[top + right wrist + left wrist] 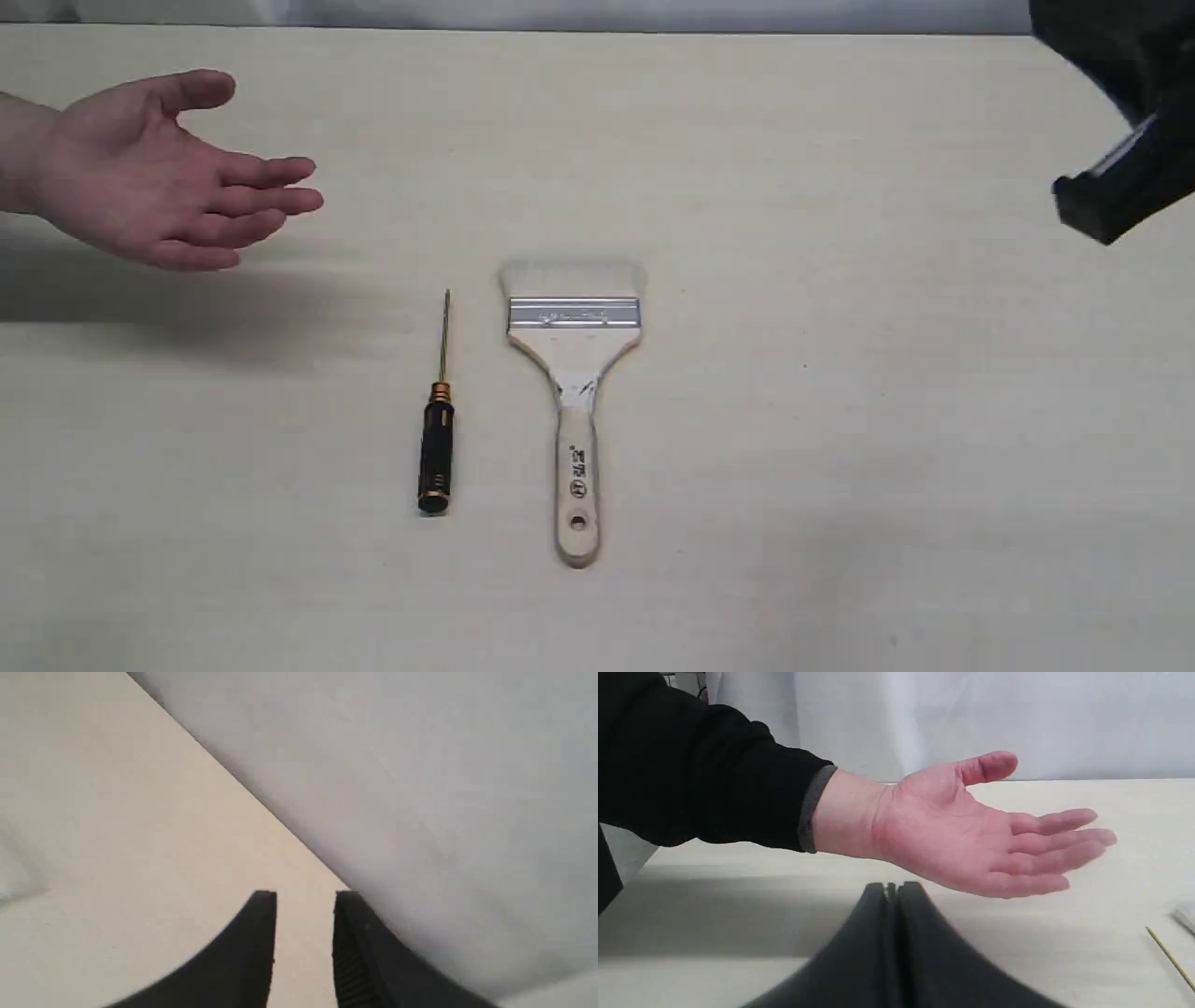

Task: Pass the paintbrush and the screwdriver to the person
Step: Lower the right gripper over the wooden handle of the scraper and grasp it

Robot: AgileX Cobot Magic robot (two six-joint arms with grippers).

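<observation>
The paintbrush (574, 392) lies flat mid-table, pale bristles pointing away, wooden handle toward the front edge. Just to its left lies the screwdriver (437, 439), black handle near, gold shaft (1169, 954) pointing away. The person's hand (154, 177) hovers palm up at the far left, fingers extended; the left wrist view shows the hand (966, 830) just beyond my left gripper (892, 887), which is shut and empty. My right gripper (305, 896) is open with nothing between its fingers, over the table's far edge; in the exterior view the right gripper (1106, 201) hangs at the upper right, far from both tools.
The pale table (840, 420) carries only the two tools. A grey backdrop (420, 788) runs behind its far edge. The person's black sleeve (691, 770) fills one side of the left wrist view.
</observation>
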